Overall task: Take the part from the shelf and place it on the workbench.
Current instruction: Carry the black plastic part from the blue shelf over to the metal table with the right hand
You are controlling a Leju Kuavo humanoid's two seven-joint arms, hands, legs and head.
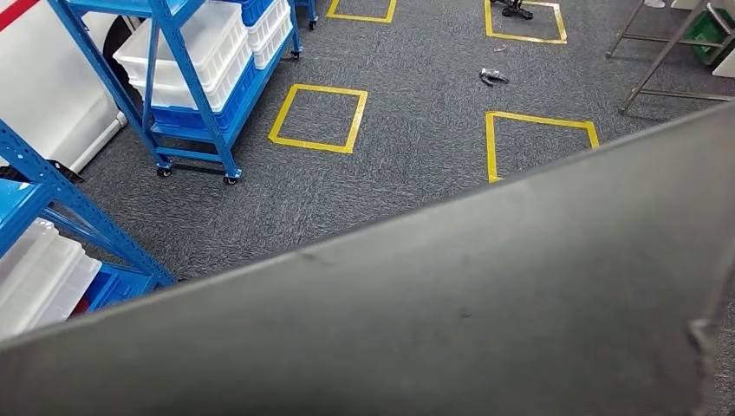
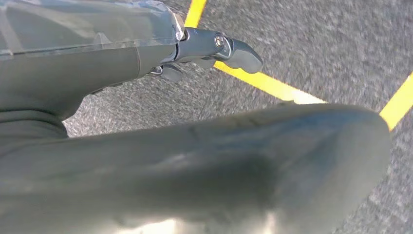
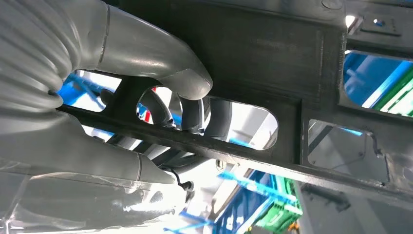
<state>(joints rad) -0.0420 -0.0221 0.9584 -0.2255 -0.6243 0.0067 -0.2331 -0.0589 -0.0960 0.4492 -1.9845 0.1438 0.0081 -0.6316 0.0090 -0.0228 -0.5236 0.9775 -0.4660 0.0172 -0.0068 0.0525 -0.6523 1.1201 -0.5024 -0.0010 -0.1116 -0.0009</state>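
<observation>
here, a big grey part (image 1: 485,312) is carried above the carpet.
the right hand (image 3: 146,92) grips a bar of the part, fingers (image 3: 195,114) hooked through a slot. the left hand (image 2: 204,51) lies beside the part; i cannot tell if it holds. four yellow squares (image 1: 318,117), two blue shelves (image 1: 191,87) with white bins (image 1: 186,43). no legible writing.
</observation>
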